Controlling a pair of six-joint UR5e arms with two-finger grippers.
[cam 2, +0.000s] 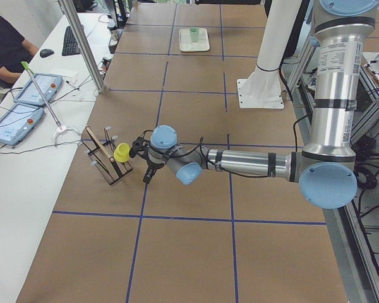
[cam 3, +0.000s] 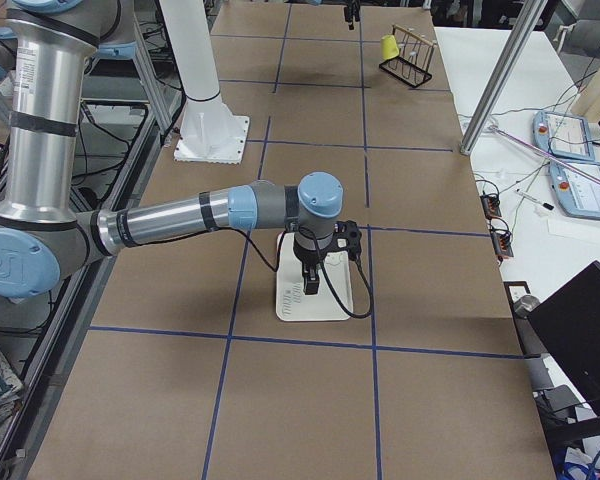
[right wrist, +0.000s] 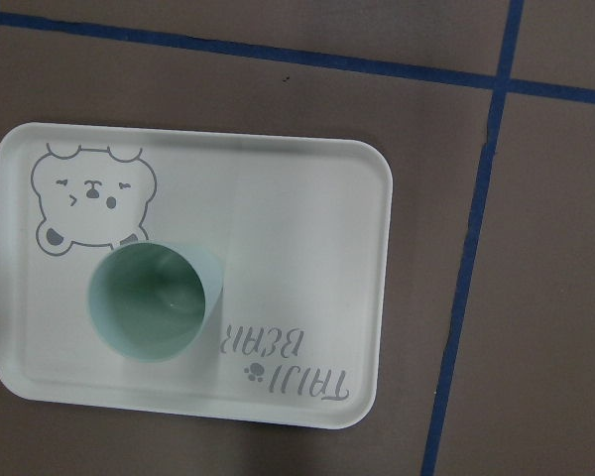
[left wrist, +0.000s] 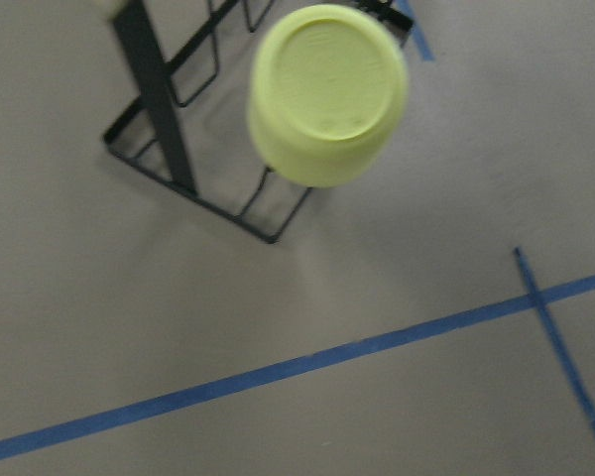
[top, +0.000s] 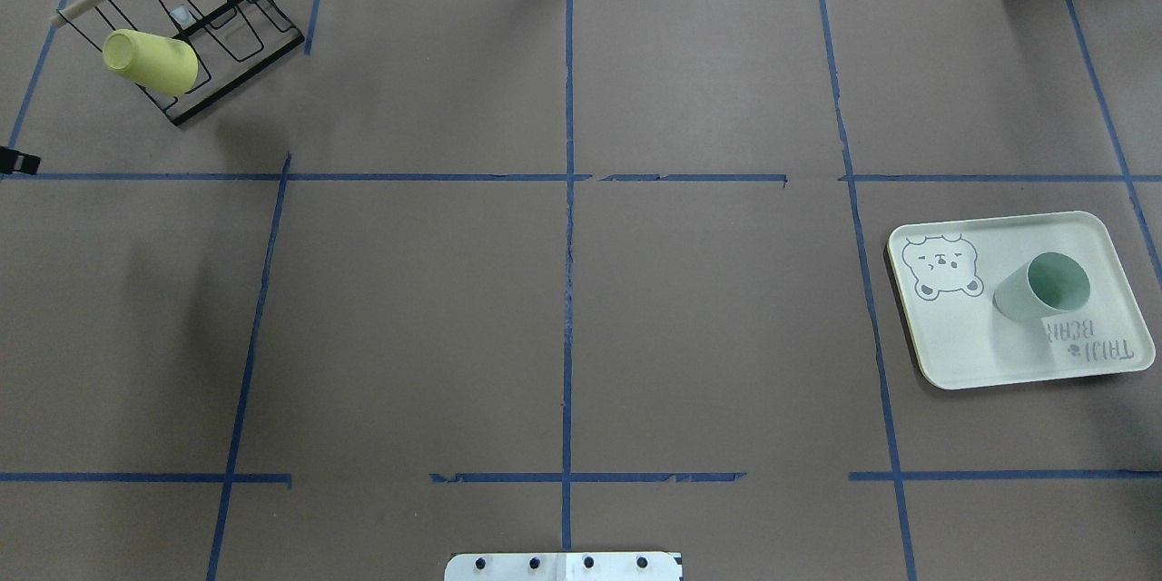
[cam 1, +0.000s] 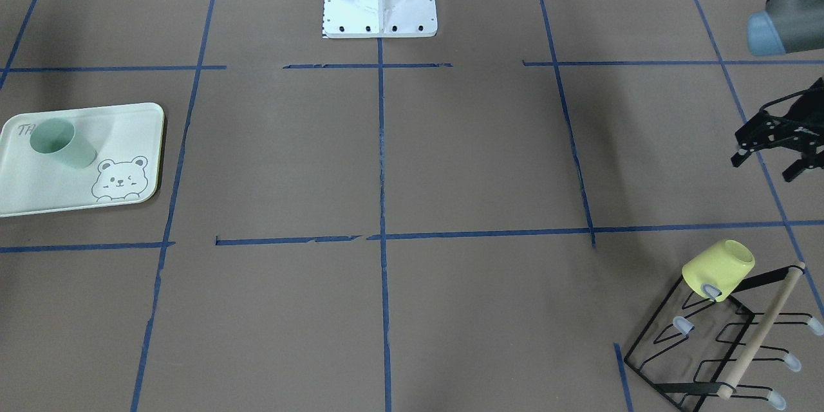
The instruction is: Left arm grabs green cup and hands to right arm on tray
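Note:
The green cup [cam 1: 61, 141] stands upright, mouth up, on the tray [cam 1: 129, 135], beside the bear drawing; nothing holds it. It also shows in the overhead view [top: 1042, 287] and the right wrist view [right wrist: 154, 302], on the tray [right wrist: 307, 228]. My right gripper [cam 3: 310, 272] hangs above the tray, and it is open. My left gripper [cam 1: 766, 167] is open and empty at the table's far side, a short way from the rack.
A yellow cup [cam 1: 718, 268] hangs upside down on a prong of the black wire rack [cam 1: 708, 347], which has a wooden handle; it shows at the top of the left wrist view [left wrist: 327, 94]. The white robot base [cam 1: 380, 0] stands at the table's middle edge. Blue tape lines grid the brown table.

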